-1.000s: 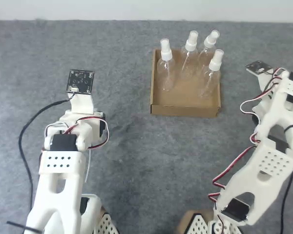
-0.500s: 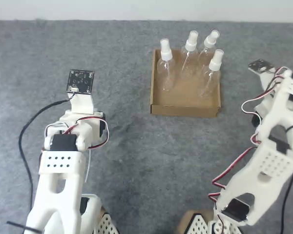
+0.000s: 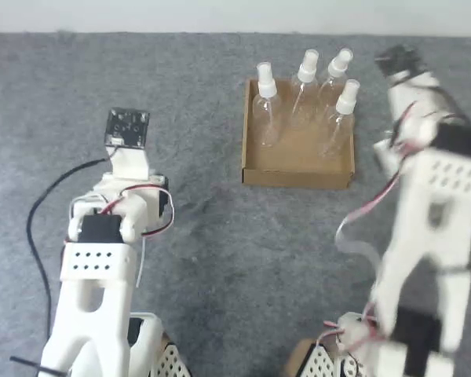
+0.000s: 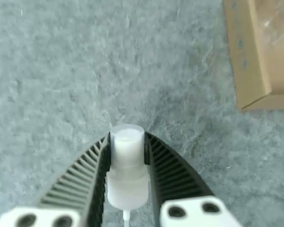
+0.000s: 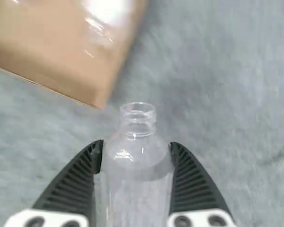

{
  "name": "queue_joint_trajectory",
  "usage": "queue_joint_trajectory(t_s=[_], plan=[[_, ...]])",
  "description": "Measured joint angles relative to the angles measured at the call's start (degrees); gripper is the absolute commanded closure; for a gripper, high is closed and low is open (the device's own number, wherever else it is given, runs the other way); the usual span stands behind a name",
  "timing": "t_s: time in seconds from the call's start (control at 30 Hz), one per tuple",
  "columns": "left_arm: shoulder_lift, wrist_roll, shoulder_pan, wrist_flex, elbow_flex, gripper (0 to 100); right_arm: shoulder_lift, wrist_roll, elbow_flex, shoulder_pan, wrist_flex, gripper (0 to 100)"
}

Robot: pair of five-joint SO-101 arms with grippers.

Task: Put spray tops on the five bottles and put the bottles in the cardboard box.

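Observation:
My left gripper [image 4: 127,142] is shut on a white spray top [image 4: 127,163], held above the grey carpet with its pump head pointing away from the wrist. My right gripper [image 5: 136,144] is shut on a clear bottle [image 5: 137,120] whose threaded neck is bare. It hangs close to a corner of the cardboard box [image 5: 61,52]. In the high view the box [image 3: 297,171] holds several clear bottles [image 3: 265,110] with white spray tops, all upright. The left arm [image 3: 110,228] stands left of the box, the right arm [image 3: 432,181] just right of it.
Grey carpet covers the whole table. A black cable [image 3: 39,212] loops beside the left arm. Open carpet lies between the two arms in front of the box. The box edge [image 4: 255,56] shows in the left wrist view.
The right arm has swung forward and inward, from the far right edge to just beside the box. The left arm has barely shifted.

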Motion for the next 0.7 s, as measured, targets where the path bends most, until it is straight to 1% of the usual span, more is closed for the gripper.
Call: queue_joint_trajectory(t_s=[0.1, 0.2, 0.33, 0.4, 0.47, 0.57, 0.7], plan=[[0.0, 0.0, 0.0, 5.1, -6.6, 99, -12.4, -2.5, 11.1, -8.7, -2.7, 99.2], [0.0, 0.0, 0.0, 9.9, -14.9, 99, -21.4, -5.5, 20.4, -18.8, -4.0, 99.2], [0.0, 0.0, 0.0, 14.9, -26.9, 99, -24.6, -11.9, 26.2, -32.7, -7.0, 99.2], [0.0, 1.0, 0.0, 16.5, -32.1, 99, -24.9, -15.4, 28.7, -39.3, -11.3, 99.2], [-0.4, 3.3, 0.0, 17.8, -36.7, 99, -24.9, -17.6, 31.6, -44.4, -16.5, 99.2], [-0.7, 6.6, -0.1, 18.9, -41.8, 99, -24.9, -18.5, 36.0, -49.7, -24.1, 99.0], [-0.8, 9.6, -0.1, 18.9, -46.4, 99, -25.1, -18.9, 41.5, -51.1, -30.2, 98.9]])
